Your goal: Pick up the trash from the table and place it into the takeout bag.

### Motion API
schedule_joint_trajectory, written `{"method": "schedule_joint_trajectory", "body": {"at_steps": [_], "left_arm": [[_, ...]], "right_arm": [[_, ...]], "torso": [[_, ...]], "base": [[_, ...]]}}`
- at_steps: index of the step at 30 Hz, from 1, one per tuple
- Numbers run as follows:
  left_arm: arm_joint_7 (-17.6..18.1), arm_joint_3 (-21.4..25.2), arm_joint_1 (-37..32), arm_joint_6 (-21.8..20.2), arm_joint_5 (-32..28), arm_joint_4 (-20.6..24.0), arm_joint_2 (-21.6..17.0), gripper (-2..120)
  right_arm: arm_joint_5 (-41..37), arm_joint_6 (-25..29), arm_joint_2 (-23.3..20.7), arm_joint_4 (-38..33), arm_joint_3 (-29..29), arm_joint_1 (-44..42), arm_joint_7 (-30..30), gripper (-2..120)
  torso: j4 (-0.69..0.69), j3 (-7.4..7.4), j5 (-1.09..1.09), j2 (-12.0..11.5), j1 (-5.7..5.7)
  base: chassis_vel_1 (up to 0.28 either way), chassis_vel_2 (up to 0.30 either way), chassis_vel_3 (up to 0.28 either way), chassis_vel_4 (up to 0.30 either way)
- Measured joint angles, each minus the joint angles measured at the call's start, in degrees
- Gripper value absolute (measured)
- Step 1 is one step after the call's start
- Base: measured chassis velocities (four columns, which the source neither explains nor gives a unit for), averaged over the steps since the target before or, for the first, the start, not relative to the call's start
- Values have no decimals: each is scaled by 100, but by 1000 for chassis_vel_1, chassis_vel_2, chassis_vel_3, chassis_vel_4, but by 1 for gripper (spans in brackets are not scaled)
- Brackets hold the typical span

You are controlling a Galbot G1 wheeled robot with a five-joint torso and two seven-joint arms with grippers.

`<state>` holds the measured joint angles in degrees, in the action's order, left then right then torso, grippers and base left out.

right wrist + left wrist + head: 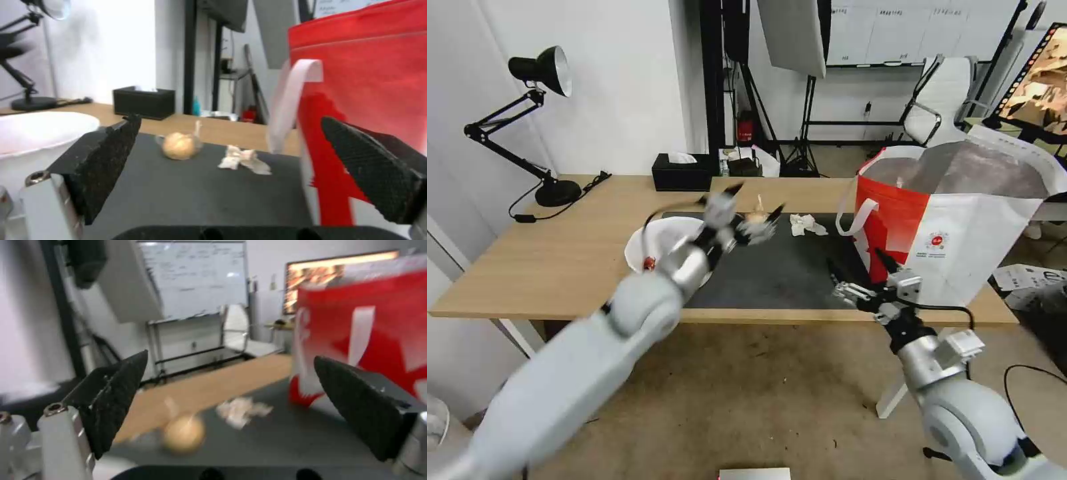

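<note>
From the head camera, the left hand [746,208] hangs blurred over the dark grey mat [774,273] on the light-wood desk [560,260], its black fingers spread wide and holding nothing, just in front of the small tan knotted bundle [756,215]. A white round bowl [657,243] sits at the mat's left edge, partly behind the left arm, with a speck of red at its rim. The crumpled white tissue [806,225] lies on the mat between the bundle and the takeout bag [954,220], which stands at the desk's right end, foil lining showing at its open mouth. A small round red logo with lines of tiny print marks the bag's white face; none of it can be read. The right hand [860,277] hovers at the desk's front edge just before the bag, fingers parted and empty. A black tissue box [682,172] and a black desk lamp [537,120] stand at the back.

From the left wrist, the two fingers [115,396] gape apart above the mat, the bundle [183,437] and tissue [242,410] blurred beyond them beside the bag's red side [356,323]. Whiteboard writing behind is illegible.

From the right wrist, the fingers [102,163] stand wide apart; the bundle [180,145] and tissue [242,160] rest near each other on the mat, the bowl [40,130] to one side, the bag's white loop handle [291,100] to the other.
</note>
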<state>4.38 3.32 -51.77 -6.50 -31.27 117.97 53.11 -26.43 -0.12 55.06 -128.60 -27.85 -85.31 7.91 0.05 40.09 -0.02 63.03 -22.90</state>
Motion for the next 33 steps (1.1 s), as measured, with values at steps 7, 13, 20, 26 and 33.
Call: {"method": "schedule_joint_trajectory", "body": {"at_steps": [7, 13, 20, 26, 33], "left_arm": [[-27, 1115, -2056, 549, 1271, 357, 503, 100], [4, 1723, -3362, 1050, 2258, 161, 1182, 100], [103, 1877, -3768, 1235, 2516, 15, 1475, 100], [126, 1867, -3722, 1236, 2509, 19, 1551, 100], [126, 1849, -3710, 1220, 2480, 15, 1546, 100]], "right_arm": [[534, 312, 348, 13, -517, -1015, -6, 100], [760, 597, 740, 291, -521, -1389, -138, 100], [934, 606, 881, 479, -326, -1459, -275, 100], [944, 574, 870, 537, -238, -1437, -318, 100], [930, 538, 833, 581, -207, -1388, -325, 100]], "torso": [[-7, -1, 1, 1, 0], [-6, 0, 2, 1, 1], [-6, 1, 2, 0, -1], [-6, 1, 2, -1, -1], [-6, 1, 2, -1, -1]], "base": [[0, 0, 0, 0], [0, 0, 0, 0], [0, 0, 0, 0], [0, 0, 0, 0], [0, 0, 0, 0]]}}
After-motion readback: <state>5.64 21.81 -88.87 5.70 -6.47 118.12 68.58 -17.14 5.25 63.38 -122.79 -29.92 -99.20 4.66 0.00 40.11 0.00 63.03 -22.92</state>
